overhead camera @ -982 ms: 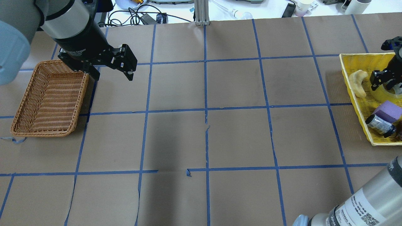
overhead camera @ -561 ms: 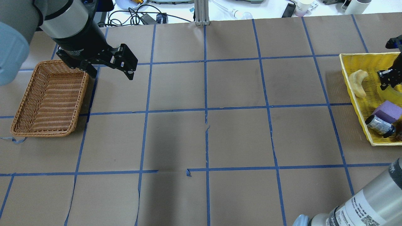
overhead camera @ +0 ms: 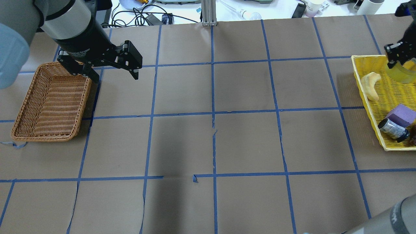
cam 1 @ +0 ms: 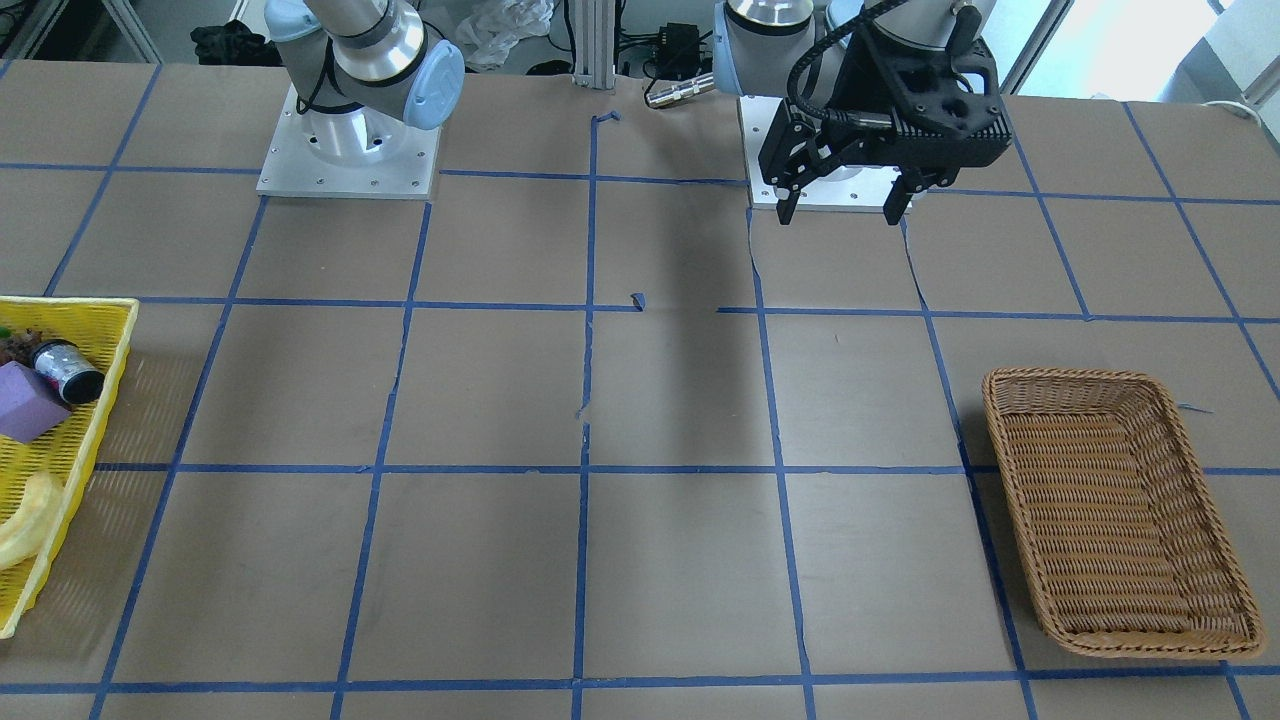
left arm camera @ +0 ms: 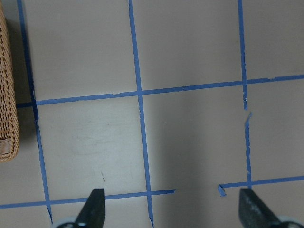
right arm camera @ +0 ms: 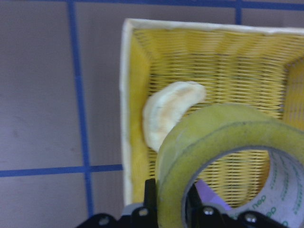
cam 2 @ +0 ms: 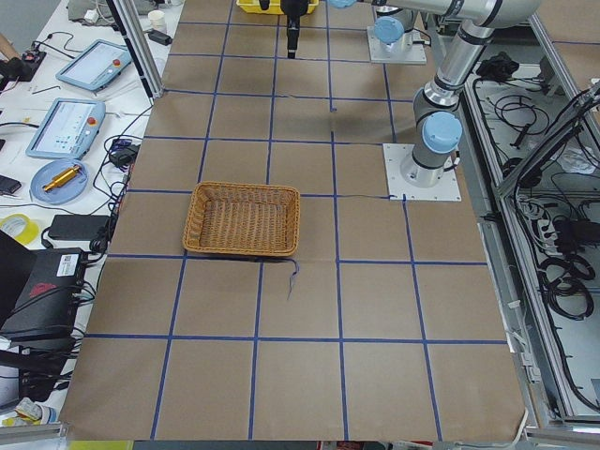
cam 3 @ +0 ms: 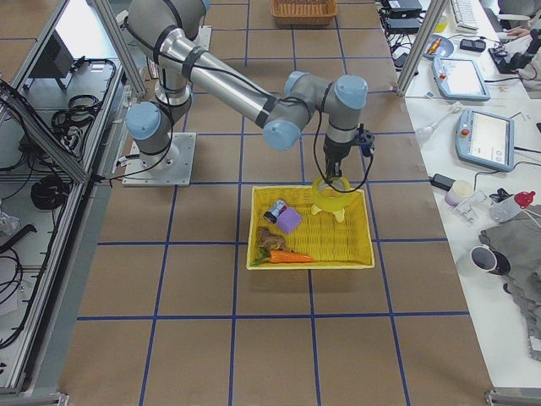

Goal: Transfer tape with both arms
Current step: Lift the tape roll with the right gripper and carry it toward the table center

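Note:
The tape, a translucent yellow roll, hangs over the far end of the yellow basket at the table's right edge. My right gripper is shut on its wall and holds it clear of the basket floor. In the right wrist view the tape fills the lower right, pinched between the fingers of the right gripper. It also shows in the exterior right view. My left gripper is open and empty, above the table beside the wicker basket; it also shows in the front view.
The yellow basket holds a pale banana-shaped piece, a purple block, a dark cylinder and a carrot. The wicker basket holds nothing. Blue tape lines grid the brown table. Cables and devices lie beyond the far edge.
My right gripper has risen with the tape from the yellow basket's floor and moved toward the table's far side. My left gripper has hardly moved.

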Motion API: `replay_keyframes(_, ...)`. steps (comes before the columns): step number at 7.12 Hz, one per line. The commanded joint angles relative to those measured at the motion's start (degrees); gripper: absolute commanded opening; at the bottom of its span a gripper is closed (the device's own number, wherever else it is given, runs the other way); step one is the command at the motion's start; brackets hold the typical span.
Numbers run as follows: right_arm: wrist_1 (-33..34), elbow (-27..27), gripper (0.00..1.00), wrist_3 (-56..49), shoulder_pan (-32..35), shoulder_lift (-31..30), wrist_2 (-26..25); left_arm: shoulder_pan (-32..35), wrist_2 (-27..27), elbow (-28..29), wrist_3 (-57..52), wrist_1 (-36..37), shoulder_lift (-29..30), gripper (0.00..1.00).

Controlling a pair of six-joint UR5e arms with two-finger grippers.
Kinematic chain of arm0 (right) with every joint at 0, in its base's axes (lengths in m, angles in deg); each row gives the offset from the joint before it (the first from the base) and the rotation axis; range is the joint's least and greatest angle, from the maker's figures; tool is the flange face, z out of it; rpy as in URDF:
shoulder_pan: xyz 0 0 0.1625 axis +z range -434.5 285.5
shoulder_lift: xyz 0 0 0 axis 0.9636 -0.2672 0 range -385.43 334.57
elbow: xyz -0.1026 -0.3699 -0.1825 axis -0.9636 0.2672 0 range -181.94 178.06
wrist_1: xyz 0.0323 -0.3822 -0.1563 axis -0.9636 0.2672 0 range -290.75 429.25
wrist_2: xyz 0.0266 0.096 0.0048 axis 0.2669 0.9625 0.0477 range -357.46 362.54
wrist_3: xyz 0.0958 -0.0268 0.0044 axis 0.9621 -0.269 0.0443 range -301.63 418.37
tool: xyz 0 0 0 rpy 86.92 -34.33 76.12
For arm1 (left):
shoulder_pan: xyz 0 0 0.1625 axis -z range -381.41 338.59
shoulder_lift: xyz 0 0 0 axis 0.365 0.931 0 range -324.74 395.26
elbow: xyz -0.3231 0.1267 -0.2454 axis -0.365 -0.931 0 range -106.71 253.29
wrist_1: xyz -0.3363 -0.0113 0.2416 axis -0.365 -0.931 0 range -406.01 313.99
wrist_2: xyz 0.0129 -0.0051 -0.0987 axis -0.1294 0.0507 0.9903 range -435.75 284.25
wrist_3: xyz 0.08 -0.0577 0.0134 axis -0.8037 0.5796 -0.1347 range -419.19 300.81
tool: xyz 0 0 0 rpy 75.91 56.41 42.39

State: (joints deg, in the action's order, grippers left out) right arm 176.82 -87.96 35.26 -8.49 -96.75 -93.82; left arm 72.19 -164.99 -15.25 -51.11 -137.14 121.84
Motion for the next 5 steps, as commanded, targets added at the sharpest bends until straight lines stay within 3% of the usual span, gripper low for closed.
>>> replay_keyframes(1, -3.9, 0.4, 0.0, 24.6, 18.4, -1.5, 2.7, 0.0, 0.0, -0.1, -0.1, -0.1, -0.1, 1.0)
replay_keyframes(3, -2.4, 0.3, 0.0, 43.8, 32.9, 2.1, 3.7, -0.2, 0.2, -0.1, -3.6, 0.2, 0.2, 1.0)
replay_keyframes(4, 2.3, 0.2, 0.0, 53.2, 38.4, 5.5, 4.9, 0.0, 0.1, -0.1, -12.7, 1.0, 0.5, 1.0)
replay_keyframes(5, 7.0, 0.5, 0.0, 58.0, 42.5, 9.2, 5.5, -0.1, 0.0, -0.2, -10.3, 0.7, 0.1, 1.0)
